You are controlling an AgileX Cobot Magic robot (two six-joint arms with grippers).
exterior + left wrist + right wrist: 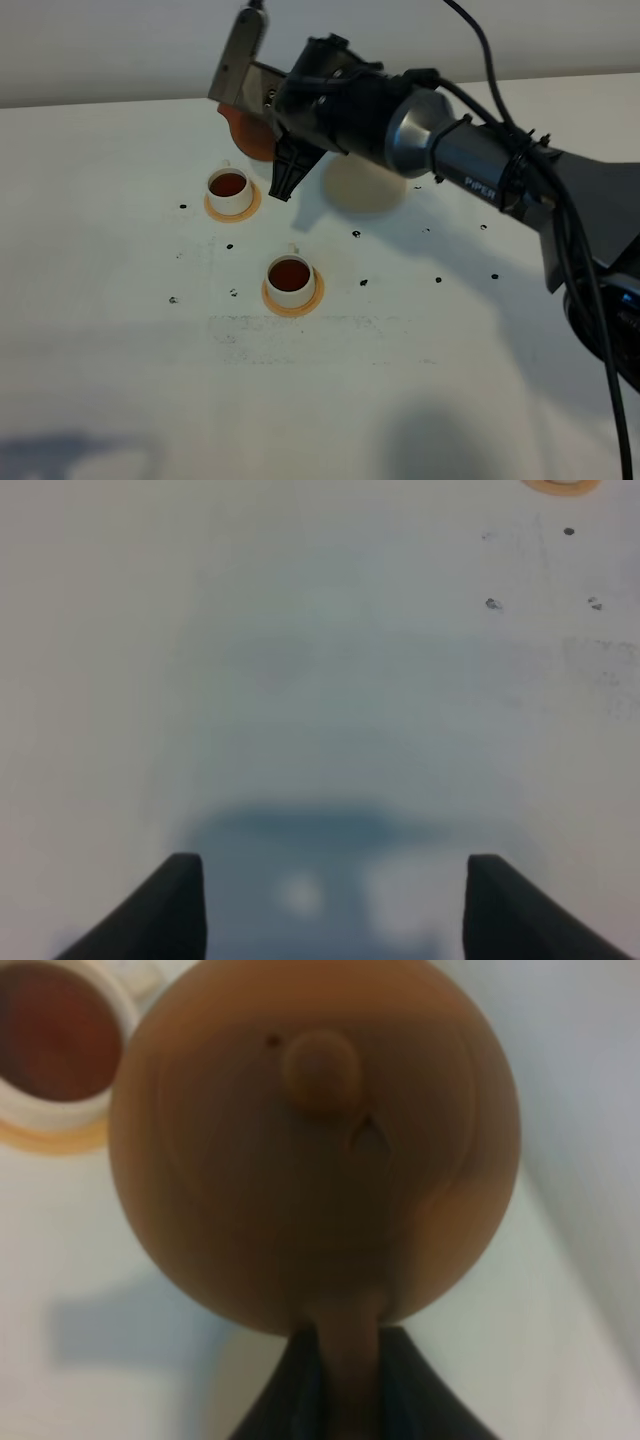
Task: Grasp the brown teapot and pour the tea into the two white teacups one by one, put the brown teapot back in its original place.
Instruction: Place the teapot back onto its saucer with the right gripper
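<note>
Exterior high view shows the right arm reaching across the white desk (pixel 120 400) toward its far edge, the right gripper (pixel 272 120) carrying the brown teapot (pixel 250 135) above the desktop, just beyond the farther of the two white teacups (pixel 229 190); only a reddish-brown part of the pot shows past the black wrist. Both cups stand on orange-tan coasters and hold dark reddish tea (pixel 228 184), the nearer cup (pixel 290 279) sitting closer to the middle of the desk, well apart from the first. The cream saucer (pixel 362 185) lies bare on the desk just right of the farther cup, partly under the arm. In the right wrist view the teapot's round lid and knob (pixel 320 1068) fill the frame, the dark fingers (pixel 405 1385) clamped on its loop handle (pixel 345 1360), one filled cup (pixel 55 1045) beside it. In the left wrist view the left gripper (pixel 335 905) hangs over bare desk with its fingers spread apart, holding nothing
</note>
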